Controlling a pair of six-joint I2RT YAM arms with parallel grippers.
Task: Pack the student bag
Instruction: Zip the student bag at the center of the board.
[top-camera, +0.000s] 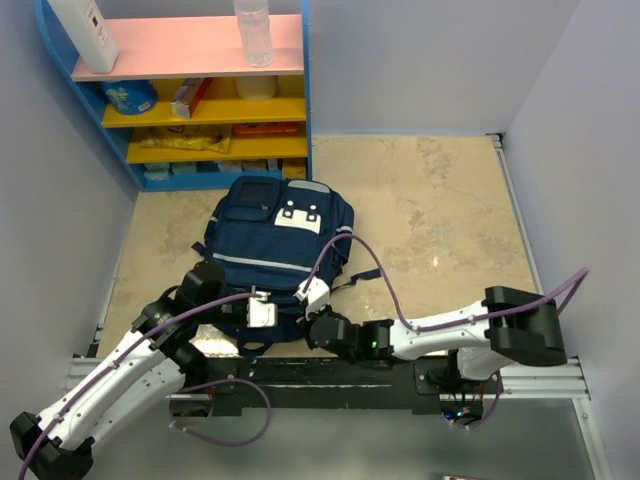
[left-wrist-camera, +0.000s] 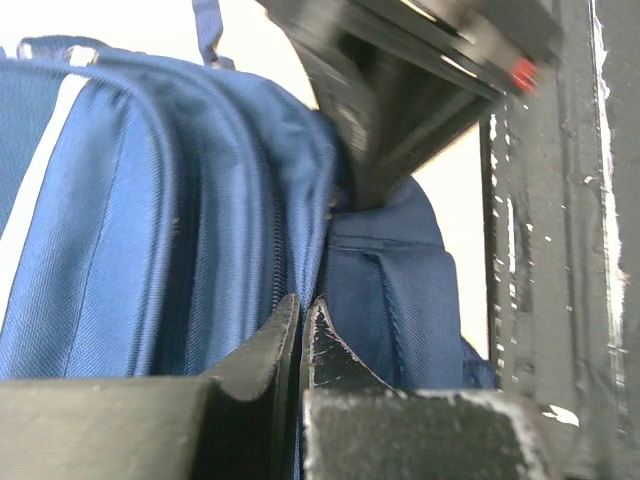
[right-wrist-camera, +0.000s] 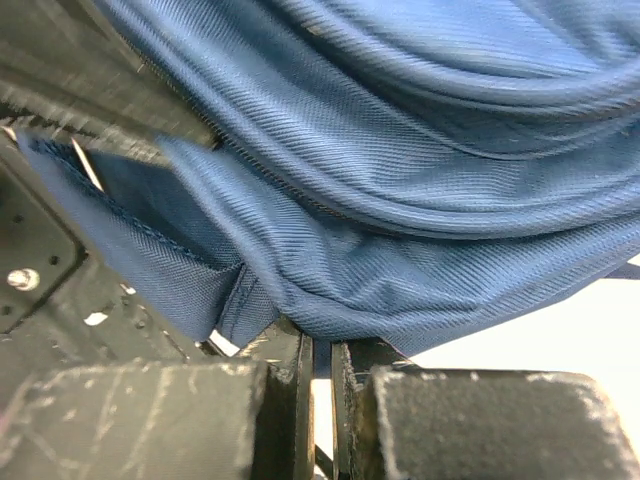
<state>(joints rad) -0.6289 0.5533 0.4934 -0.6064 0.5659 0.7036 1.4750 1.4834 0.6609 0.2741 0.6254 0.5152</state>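
The student bag (top-camera: 280, 250), navy with grey stripes and a white patch, lies flat on the beige table with its near edge by the arm bases. My left gripper (top-camera: 268, 314) is at that near edge. In the left wrist view its jaws (left-wrist-camera: 300, 312) are pressed together on a fold of the bag (left-wrist-camera: 150, 230) beside a zip seam. My right gripper (top-camera: 310, 298) is just to the right of it. In the right wrist view its jaws (right-wrist-camera: 322, 352) pinch a thin edge of the bag (right-wrist-camera: 400, 200) fabric. The right gripper's dark body (left-wrist-camera: 400, 110) shows in the left wrist view.
A blue shelf unit (top-camera: 190, 110) with pink and yellow boards stands at the back left, holding a clear bottle (top-camera: 254, 30), a white container (top-camera: 85, 35) and packets. Grey walls close in the left, back and right. The black mounting rail (top-camera: 330, 385) runs along the near edge.
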